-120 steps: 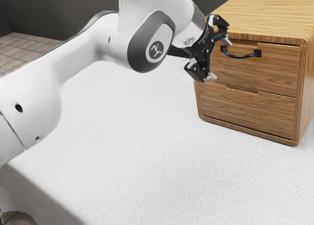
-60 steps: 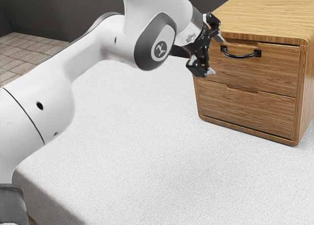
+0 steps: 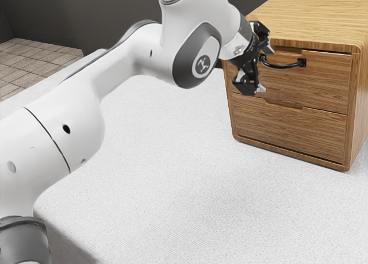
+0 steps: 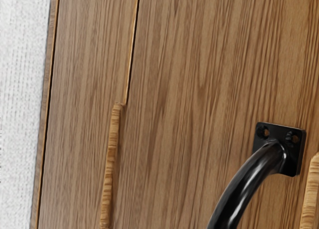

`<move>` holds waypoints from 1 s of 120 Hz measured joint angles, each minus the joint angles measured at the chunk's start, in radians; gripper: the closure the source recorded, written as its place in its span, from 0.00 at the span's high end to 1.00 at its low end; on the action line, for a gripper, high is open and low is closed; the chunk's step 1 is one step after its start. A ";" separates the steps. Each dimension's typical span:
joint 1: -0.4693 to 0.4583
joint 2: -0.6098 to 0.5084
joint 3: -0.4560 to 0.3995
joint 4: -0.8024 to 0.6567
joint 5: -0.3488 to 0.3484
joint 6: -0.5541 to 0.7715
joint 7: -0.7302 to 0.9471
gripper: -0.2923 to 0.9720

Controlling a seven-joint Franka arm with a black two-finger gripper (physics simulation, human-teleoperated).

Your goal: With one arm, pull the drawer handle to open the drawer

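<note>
Black pincer (image 3: pixel 260 64) gapes wide at curved black handle (image 3: pixel 284 64) on grained wooden drawer (image 3: pixel 313 83).

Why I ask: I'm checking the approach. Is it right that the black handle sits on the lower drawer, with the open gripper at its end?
No. The exterior view shows the black handle on the upper drawer, not the lower drawer; the open gripper is indeed at its end nearer the arm.

Grained wood cabinet (image 3: pixel 322 22), glossy black handle (image 4: pixel 249 181), rough white tabletop (image 3: pixel 190 183)
</note>
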 joint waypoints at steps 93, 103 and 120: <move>-0.017 -0.051 -0.019 -0.128 -0.004 0.001 -0.037 0.77; -0.026 -0.104 -0.019 -0.200 0.003 0.000 -0.038 0.77; -0.048 -0.194 -0.017 -0.320 0.031 -0.001 -0.042 0.77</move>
